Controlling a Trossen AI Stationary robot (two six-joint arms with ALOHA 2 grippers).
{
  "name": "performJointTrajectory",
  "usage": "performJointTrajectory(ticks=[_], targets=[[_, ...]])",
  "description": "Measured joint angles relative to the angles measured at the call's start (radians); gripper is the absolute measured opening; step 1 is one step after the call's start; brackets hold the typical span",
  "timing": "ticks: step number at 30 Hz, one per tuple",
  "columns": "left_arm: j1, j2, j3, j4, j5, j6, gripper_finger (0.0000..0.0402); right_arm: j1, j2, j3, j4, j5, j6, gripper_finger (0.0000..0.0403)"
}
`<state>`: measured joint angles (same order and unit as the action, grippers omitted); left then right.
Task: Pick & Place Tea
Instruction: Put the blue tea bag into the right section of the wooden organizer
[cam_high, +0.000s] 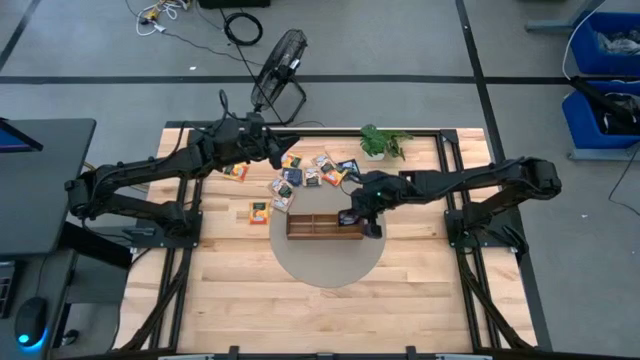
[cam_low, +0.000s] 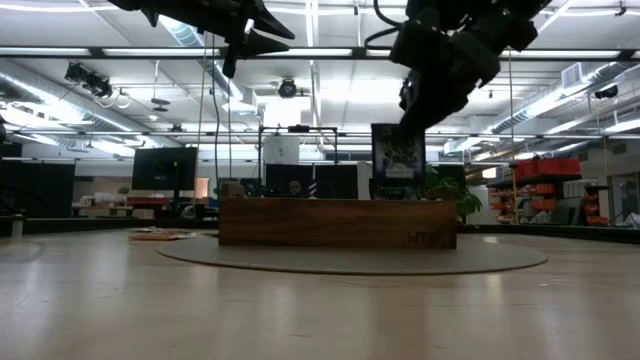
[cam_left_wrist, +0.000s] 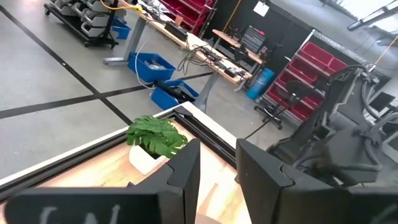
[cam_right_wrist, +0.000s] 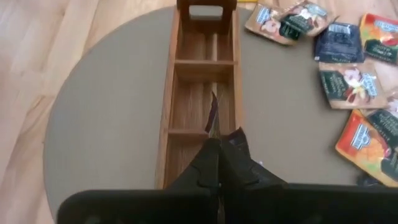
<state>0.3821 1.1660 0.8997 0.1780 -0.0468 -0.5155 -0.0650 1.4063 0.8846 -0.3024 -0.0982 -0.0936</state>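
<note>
Right hand (cam_right_wrist: 217, 140) clamped on 1 tea packet (cam_low: 398, 152), hanging edge-down over the tray (cam_right_wrist: 202, 74).
Light, thin, floppy, likely slick: pinch its top edge. Farther off, loose packets (cam_high: 305, 175) litter the surface (cam_high: 240, 290); left hand (cam_high: 283, 150) hovers slightly apart, empty.

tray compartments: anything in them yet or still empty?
Empty as far as visible. The right wrist view shows bare wood in the tray; the right gripper, shut on a tea packet, holds it edge-down above.

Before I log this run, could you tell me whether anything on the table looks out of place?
Nothing stands out. The loose tea packets lie scattered behind the wooden tray, as expected, and the right tool holds one packet edge-down over the tray.
</note>
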Motion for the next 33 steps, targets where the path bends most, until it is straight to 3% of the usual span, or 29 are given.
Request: performJointTrajectory(ticks=[33], targets=[[0.0,0.0,0.0,0.0,-0.029,0.001,0.0106,0.0,0.045,-0.05,0.083,-0.022,0.03,0.0017]])
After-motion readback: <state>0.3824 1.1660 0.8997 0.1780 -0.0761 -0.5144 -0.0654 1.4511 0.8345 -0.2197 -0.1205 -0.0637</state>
